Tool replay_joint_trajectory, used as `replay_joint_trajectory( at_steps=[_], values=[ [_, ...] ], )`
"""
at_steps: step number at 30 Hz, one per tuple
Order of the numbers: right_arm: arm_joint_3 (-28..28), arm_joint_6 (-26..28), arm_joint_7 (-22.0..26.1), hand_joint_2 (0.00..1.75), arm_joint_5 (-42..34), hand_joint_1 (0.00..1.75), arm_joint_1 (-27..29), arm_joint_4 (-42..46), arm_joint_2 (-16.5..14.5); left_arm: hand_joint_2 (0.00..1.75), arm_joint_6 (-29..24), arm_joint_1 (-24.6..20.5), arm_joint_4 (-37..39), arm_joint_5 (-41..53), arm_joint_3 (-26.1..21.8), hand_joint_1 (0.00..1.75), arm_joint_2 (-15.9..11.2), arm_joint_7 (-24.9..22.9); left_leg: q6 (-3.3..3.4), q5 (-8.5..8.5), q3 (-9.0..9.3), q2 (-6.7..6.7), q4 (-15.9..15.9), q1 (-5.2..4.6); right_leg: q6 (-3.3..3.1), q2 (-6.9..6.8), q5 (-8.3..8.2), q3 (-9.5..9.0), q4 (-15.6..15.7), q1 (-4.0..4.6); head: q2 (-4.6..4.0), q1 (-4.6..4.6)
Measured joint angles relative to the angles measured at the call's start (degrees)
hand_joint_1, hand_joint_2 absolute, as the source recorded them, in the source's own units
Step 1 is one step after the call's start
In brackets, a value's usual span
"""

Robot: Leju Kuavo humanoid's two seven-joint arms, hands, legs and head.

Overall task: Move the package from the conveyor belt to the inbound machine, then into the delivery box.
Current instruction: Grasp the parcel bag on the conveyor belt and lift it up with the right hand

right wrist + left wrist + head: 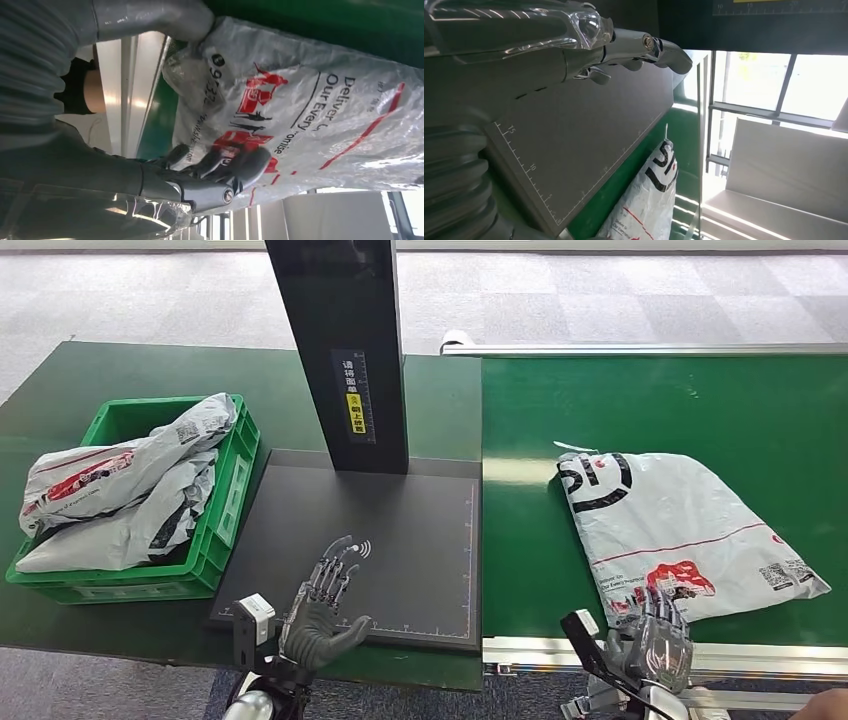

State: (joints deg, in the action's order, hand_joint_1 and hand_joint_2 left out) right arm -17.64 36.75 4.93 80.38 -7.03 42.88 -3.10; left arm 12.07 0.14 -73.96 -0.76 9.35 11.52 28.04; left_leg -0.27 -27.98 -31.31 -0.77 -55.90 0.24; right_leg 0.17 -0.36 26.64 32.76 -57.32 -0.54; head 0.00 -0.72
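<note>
A white-grey package (680, 520) with red and black print lies flat on the green conveyor belt (660, 400). My right hand (655, 645) is at its near edge, fingers closing. In the right wrist view the thumb (150, 20) touches the package (310, 110) at its crumpled edge and the fingers (225, 170) lie over the printed face. My left hand (322, 605) hovers open over the near part of the black inbound machine platform (400, 540), holding nothing. The left wrist view shows that hand (549, 55) above the platform (574, 130), with the package (644, 200) beyond it.
The machine's black column (345, 350) rises at the back of the platform. A green delivery box (225, 510) on the left holds several grey packages (120, 490). The belt's metal rail (560, 645) runs along the near edge. Part of a person (825, 705) is at the lower right corner.
</note>
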Motion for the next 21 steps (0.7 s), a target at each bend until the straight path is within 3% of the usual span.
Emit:
replay_joint_trajectory(
  at_steps=[16, 21],
  values=[
    [-2.7, 0.2, 3.2, 1.75, -1.4, 1.75, -0.1, -1.5, -0.1, 1.75, 0.3, -0.1, 0.0, 0.1, 0.0, 0.0, 0.0, -0.2, 0.0, 0.0, -0.01, 0.01, 0.0, 0.0, 0.0, 0.0, 0.0, 0.01, 0.0, 0.0, 0.0, 0.0],
    [-3.6, -0.3, 6.7, 1.75, -4.7, 1.75, 0.0, -1.5, -0.5, 1.75, 0.4, -0.1, 0.0, 0.2, 0.0, 0.0, 0.1, -0.2, 0.0, 0.0, -0.01, 0.01, 0.0, 0.0, 0.0, -0.01, 0.0, 0.0, 0.0, 0.0, 0.0, 0.0]
  ],
)
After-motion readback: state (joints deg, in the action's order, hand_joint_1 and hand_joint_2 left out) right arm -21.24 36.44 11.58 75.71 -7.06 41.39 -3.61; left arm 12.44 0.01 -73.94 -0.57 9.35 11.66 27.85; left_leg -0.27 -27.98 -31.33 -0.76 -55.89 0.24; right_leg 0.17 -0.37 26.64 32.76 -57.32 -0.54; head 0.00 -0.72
